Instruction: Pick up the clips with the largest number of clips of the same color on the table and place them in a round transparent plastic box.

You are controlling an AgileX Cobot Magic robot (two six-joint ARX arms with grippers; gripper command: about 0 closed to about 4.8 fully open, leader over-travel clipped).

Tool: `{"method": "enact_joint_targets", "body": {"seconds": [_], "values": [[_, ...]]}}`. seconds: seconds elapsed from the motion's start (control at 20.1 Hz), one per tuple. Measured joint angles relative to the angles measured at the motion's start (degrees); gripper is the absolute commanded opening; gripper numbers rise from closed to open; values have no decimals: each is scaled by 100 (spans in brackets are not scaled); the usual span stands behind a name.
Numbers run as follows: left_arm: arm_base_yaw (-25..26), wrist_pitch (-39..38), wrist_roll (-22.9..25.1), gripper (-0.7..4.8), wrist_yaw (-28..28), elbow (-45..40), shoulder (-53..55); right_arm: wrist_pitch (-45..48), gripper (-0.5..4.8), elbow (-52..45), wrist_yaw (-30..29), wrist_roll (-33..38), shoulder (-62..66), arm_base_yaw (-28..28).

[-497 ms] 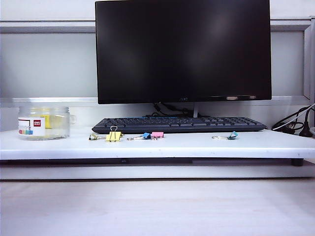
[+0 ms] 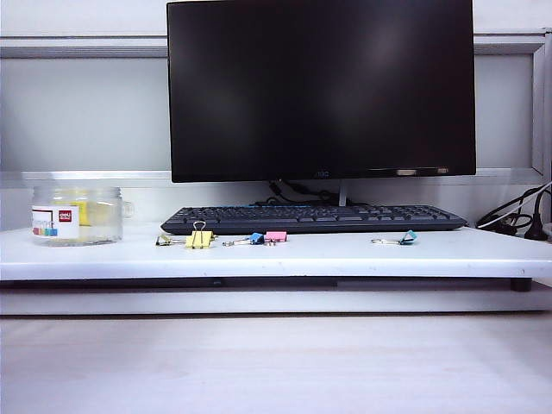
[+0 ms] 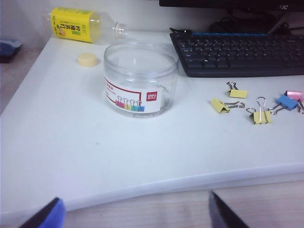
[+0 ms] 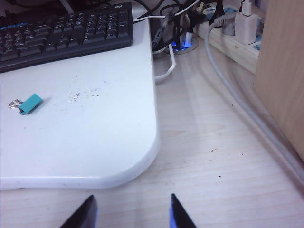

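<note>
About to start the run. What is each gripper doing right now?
Left gripper: open, empty, short of the table.
Right gripper: open, empty, near the table's corner.

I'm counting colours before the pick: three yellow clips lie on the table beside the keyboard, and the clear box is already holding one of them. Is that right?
Not quite. The three yellow clips do lie on the table beside the keyboard, but the clear box is empty, as the left wrist view shows.
</note>
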Motion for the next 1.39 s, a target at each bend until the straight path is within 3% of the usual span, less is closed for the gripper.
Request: {"method": "enact_joint_targets", "body": {"seconds": [0.25,0.5,0.8,1.14,1.39], "values": [[0,0,-2,402,0,0,0,0,198,0,-26,133,0,0],[0,190,-142,402,0,-2,2,214,198,-11,-116,1311,0,0],[0,1062,-684,402,79,4,2,1617,199,17,-1996,1534,0,2],[0,1060,-780,402,1349,4,0,1615,213,610,-2752,1552,17,96],[0,1019,-780,402,1445,4,2,1480,216,1394,-3060,1318,857,376]]}}
